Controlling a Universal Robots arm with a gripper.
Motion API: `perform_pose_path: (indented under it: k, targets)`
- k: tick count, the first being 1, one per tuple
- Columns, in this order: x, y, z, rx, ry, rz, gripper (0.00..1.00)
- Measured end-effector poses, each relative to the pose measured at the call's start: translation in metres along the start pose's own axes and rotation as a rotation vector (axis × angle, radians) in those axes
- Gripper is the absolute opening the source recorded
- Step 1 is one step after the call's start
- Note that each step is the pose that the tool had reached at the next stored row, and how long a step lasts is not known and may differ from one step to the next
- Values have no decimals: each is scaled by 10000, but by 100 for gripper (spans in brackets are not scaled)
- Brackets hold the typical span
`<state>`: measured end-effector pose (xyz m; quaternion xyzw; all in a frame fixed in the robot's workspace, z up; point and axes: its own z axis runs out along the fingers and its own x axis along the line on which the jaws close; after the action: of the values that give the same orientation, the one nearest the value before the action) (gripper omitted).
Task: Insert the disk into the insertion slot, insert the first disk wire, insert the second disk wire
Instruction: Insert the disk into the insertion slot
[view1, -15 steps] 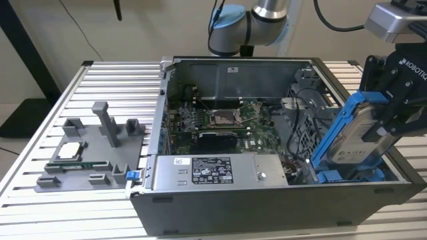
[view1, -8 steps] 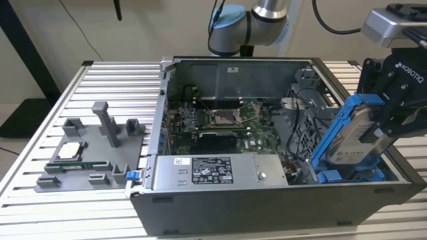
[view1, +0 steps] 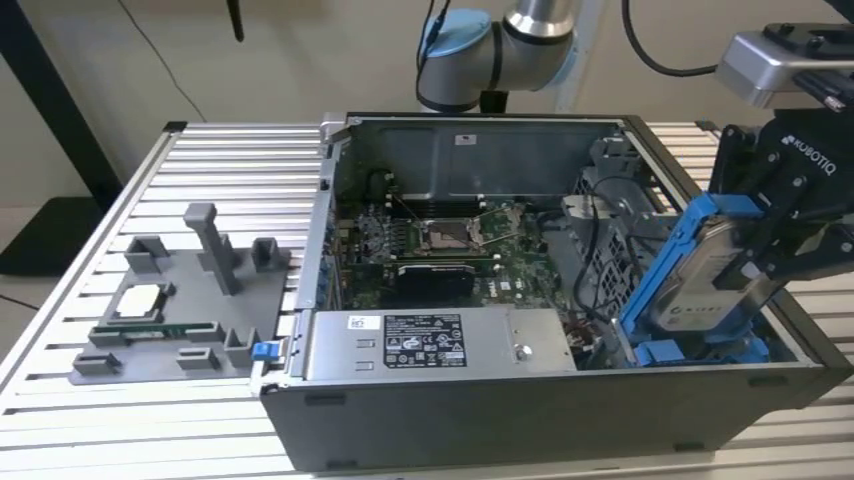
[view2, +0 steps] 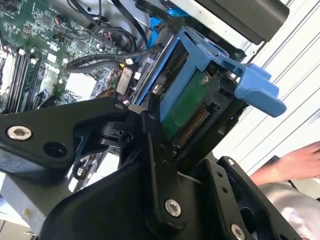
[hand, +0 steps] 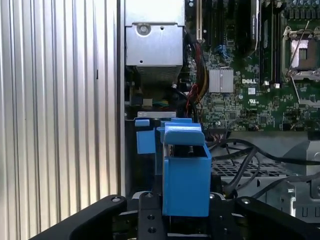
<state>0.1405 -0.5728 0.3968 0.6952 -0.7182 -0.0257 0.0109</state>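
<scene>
The hand (view1: 763, 262) is gripping the disk (view1: 687, 285), clamped shut on its blue frame. It is holding the disk tilted on edge at the exterior view's right end of the case (view1: 534, 420), just above the slot (view1: 663, 352). The disk is not yet seated. Hazards, as I am judging them: at this tilt the frame may be catching the slot's rim, then jamming or slipping in the grip. Black cables (hand: 240, 150) are lying close beside the bay and may be getting pinched beneath the disk. Part of a person (view2: 295, 162) is showing over the desk (view1: 200, 150) near the hand, risking contact.
</scene>
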Motion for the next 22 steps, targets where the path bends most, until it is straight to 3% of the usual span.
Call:
perform_pose_path:
  k: [9,15,16,22]
  targets:
    - [-39,-10,148,-29,3,13,0]
    - [-41,-11,157,-29,-2,18,0]
    - [-42,-12,159,-28,-15,16,100]
    - [-41,-10,127,-31,-2,20,100]
